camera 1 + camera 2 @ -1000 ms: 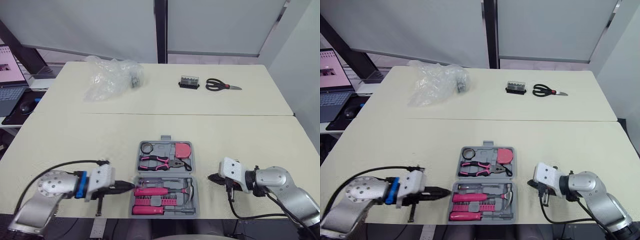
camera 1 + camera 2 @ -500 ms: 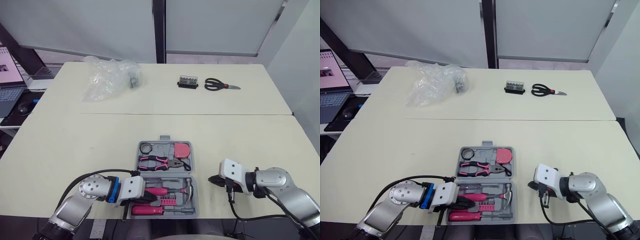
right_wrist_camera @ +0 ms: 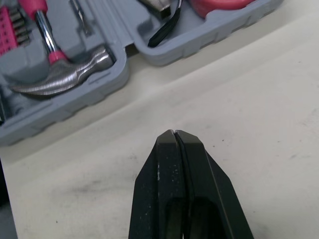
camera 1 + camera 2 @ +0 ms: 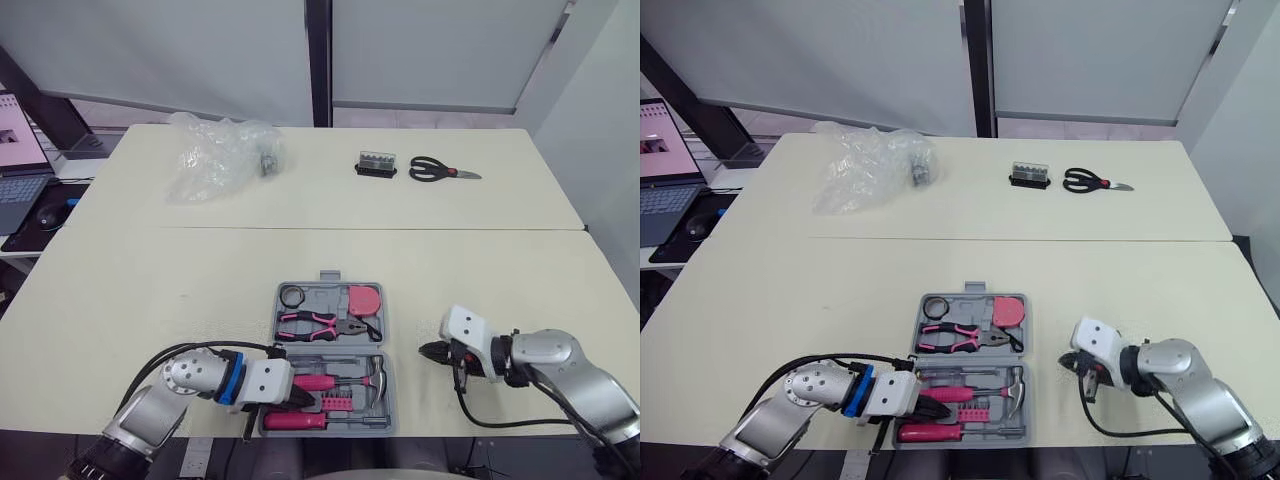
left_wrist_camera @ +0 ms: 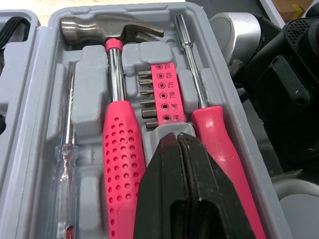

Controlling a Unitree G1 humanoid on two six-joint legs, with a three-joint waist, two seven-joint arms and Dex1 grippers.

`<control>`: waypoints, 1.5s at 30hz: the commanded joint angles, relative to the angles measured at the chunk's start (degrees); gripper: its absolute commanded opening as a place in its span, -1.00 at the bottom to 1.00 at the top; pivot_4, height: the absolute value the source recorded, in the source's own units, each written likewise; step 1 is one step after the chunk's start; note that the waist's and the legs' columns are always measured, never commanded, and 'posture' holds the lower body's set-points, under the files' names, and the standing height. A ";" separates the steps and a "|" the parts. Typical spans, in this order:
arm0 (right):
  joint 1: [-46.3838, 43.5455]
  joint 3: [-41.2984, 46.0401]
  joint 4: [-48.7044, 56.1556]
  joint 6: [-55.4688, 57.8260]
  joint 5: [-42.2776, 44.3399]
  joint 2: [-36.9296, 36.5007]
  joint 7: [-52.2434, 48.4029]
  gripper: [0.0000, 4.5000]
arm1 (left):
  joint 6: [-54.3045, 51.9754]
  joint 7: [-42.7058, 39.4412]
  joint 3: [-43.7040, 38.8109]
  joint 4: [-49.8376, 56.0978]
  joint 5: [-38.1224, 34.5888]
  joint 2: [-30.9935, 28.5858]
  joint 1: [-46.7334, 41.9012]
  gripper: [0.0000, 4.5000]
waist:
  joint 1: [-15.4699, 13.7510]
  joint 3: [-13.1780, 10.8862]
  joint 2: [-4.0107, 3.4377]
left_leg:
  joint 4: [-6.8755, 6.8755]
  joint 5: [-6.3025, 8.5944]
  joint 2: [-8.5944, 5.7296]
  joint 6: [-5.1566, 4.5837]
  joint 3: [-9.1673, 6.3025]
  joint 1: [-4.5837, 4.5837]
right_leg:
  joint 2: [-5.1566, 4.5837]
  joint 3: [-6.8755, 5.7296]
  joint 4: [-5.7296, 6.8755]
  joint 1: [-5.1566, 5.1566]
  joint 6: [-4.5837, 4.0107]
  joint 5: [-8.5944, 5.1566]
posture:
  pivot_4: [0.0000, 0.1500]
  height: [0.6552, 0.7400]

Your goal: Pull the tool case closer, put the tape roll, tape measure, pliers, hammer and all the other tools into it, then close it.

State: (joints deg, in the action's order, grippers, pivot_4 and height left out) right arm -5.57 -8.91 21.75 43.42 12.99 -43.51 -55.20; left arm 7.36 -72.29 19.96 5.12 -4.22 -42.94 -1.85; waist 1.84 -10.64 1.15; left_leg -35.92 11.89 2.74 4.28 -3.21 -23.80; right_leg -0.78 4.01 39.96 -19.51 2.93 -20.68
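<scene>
The grey tool case (image 4: 390, 396) lies open at the table's front centre. Its far half holds the black tape roll (image 4: 291, 295), the pink tape measure (image 4: 366, 298) and the pliers (image 4: 318, 323). In the near half lie the hammer (image 5: 112, 31), a pink bit holder (image 5: 164, 92), a pink-handled screwdriver (image 5: 219, 145) and a clear-handled one (image 5: 67, 164). My left gripper (image 5: 178, 137) is shut with nothing held, its tip just over the near half between the hammer's handle and the pink screwdriver. My right gripper (image 3: 174, 133) is shut and sits low over bare table just right of the case.
At the back of the table lie black scissors (image 4: 443, 171), a small black bit box (image 4: 377, 164) and a crumpled clear plastic bag (image 4: 220, 155). A laptop (image 4: 18, 170) and mouse (image 4: 50, 212) sit on a side desk at the far left.
My left gripper moved right, from the table beside the case to over its near half. The right gripper has hardly shifted.
</scene>
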 commanded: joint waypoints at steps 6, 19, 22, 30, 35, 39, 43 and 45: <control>-13.34 4.36 -5.06 21.31 10.01 6.02 4.98 -0.08 | 0.55 0.40 2.26 -3.89 2.93 0.20 -1.98 -1.00 | -0.18 0.05 -0.09 | 0.00 0.00 -0.02 -0.01 -0.05 0.01 | 0.00 -0.02 -0.02 0.05 0.00 0.00 | 1.00 1.00; -17.08 5.01 -9.80 25.93 11.38 18.00 16.95 0.97 | 1.87 0.07 2.96 -5.89 3.34 -0.24 -2.77 -1.00 | -0.09 0.11 -0.20 | 0.00 0.00 -0.04 -0.01 -0.03 -0.01 | -0.01 0.01 0.01 -0.01 0.01 0.01 | 1.00 1.00; -16.09 5.93 -8.68 25.21 11.18 20.64 20.38 0.97 | 1.49 0.20 3.32 -6.08 3.62 0.16 -3.29 -1.00 | -0.06 0.12 -0.23 | 0.01 0.00 -0.03 -0.01 -0.04 0.00 | -0.01 0.01 0.02 -0.02 0.01 0.01 | 1.00 1.00; -14.69 5.08 -10.81 22.67 8.45 24.87 27.58 0.97 | 1.08 0.52 4.46 -7.00 3.89 0.84 -4.59 -1.00 | -0.10 0.15 -0.28 | 0.01 0.00 -0.05 -0.01 -0.03 -0.01 | -0.01 0.02 0.01 -0.03 0.04 0.02 | 1.00 1.00; -14.53 5.27 -14.09 21.99 9.74 28.02 27.74 0.97 | 0.82 0.41 5.13 -7.42 3.81 0.80 -5.36 -1.00 | -0.08 0.19 -0.34 | 0.02 0.00 -0.05 -0.01 -0.02 -0.01 | -0.01 0.04 0.01 -0.03 0.04 0.02 | 1.00 1.00; -14.81 5.94 -17.08 21.74 11.05 30.90 26.98 0.97 | 0.72 -0.06 5.74 -7.96 4.02 0.77 -6.08 -1.00 | -0.03 0.29 -0.45 | 0.02 0.00 -0.04 -0.02 -0.02 0.02 | 0.00 0.04 0.01 -0.01 0.04 0.02 | 1.00 1.00; -15.48 5.78 -18.86 19.95 12.71 32.24 24.49 0.97 | 0.51 -0.52 6.25 -8.14 4.20 0.70 -6.55 -1.00 | 0.06 0.36 -0.49 | 0.02 -0.01 -0.04 -0.02 -0.01 0.03 | 0.00 0.05 0.01 -0.01 0.04 0.02 | 1.00 1.00; -15.77 5.72 -19.25 19.15 13.69 32.44 22.79 0.97 | 0.28 -0.59 6.44 -8.12 4.27 0.85 -6.71 -1.00 | 0.10 0.37 -0.50 | 0.03 0.00 -0.04 -0.02 -0.01 0.03 | 0.01 0.05 0.01 -0.01 0.04 0.02 | 1.00 1.00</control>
State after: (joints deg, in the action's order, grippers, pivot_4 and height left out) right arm -21.02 -1.75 2.41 62.84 24.07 -12.24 -30.01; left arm 10.01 -74.37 25.29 -0.04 -3.71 -42.35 -8.69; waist 1.94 -10.27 0.65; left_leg -35.88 11.88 2.71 4.26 -3.22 -23.77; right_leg -0.77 4.06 39.97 -19.52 2.97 -20.66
